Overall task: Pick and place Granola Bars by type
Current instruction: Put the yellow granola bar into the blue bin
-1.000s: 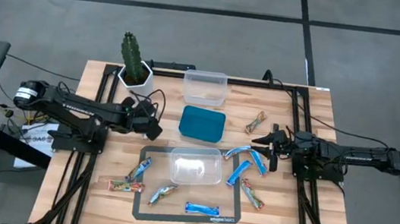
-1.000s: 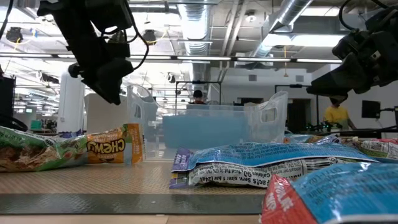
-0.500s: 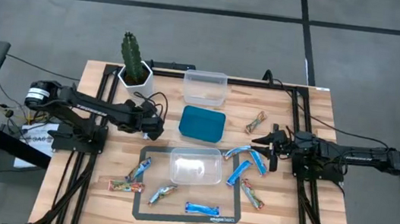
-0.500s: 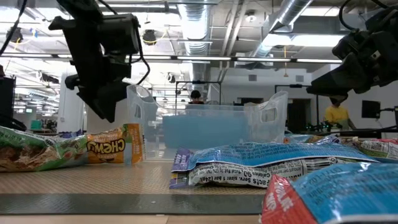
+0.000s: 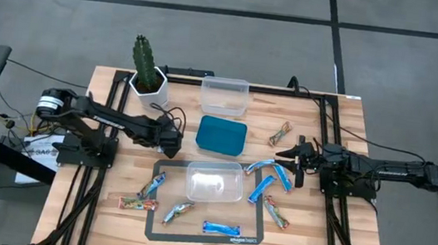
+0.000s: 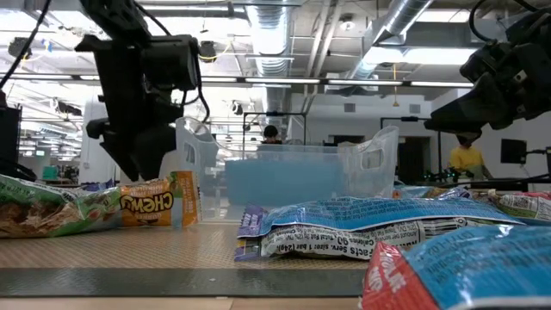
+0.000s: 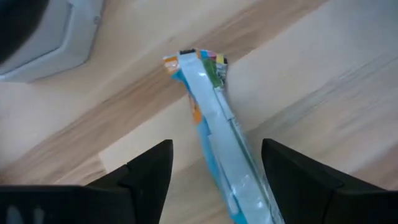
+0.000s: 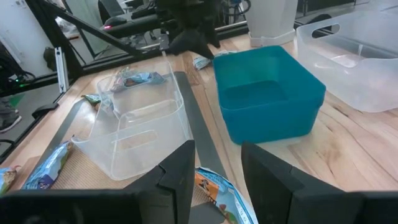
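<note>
Left gripper (image 5: 173, 144) spread wide, empty, above a blue granola bar (image 7: 217, 143) on the wood.
Clear tub (image 5: 213, 180) just beside; cactus (image 5: 146, 62) behind (right gripper (image 5: 292, 157) idle, part-open, empty, over scattered bars).

Left claw (image 5: 173, 144) lower, fingers wider.

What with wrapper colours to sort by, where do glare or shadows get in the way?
High view: even overhead light, faint shadows, the granola bars show their colours plainly. Low view: bright ceiling lamps turn the left gripper into a dark silhouette. Left wrist view: a pale sheen washes over the blue bar. Right wrist view: highlights streak the clear bin.
</note>
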Tool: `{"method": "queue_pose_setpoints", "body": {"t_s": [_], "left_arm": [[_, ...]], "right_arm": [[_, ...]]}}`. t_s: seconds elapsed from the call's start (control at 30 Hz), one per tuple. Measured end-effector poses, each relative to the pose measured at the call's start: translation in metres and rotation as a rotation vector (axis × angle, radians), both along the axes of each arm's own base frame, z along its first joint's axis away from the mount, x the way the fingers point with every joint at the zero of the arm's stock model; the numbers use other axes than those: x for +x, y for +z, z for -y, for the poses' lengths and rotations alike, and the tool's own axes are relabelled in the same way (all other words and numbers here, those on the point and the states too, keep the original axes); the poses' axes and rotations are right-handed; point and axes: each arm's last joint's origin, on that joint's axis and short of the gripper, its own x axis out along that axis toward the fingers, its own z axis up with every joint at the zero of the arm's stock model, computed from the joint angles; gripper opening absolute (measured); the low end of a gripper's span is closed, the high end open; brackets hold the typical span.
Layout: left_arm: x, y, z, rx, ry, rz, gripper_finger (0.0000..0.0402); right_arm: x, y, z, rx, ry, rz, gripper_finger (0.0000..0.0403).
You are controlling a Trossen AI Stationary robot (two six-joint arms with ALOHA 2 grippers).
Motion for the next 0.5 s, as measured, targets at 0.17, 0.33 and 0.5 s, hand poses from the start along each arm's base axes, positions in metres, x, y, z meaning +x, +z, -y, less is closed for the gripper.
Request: {"method": "queue_pose_setpoints", "body": {"t_s": [0.17, 0.33, 0.5], "left_arm": [[0.008, -0.009, -0.001, -0.026, -0.007, 0.015, 0.023], [0.009, -0.013, -0.002, -0.042, -0.008, 0.011, 0.0214], [0.009, -0.013, -0.003, -0.043, -0.001, 0.011, 0.0183]], "right_arm": [[0.0, 0.0, 0.0, 0.0, 0.0, 0.0, 0.0124], [0.0, 0.0, 0.0, 0.0, 0.0, 0.0, 0.0124], [0.0, 0.0, 0.0, 0.0, 0.0, 0.0, 0.0124]]}}
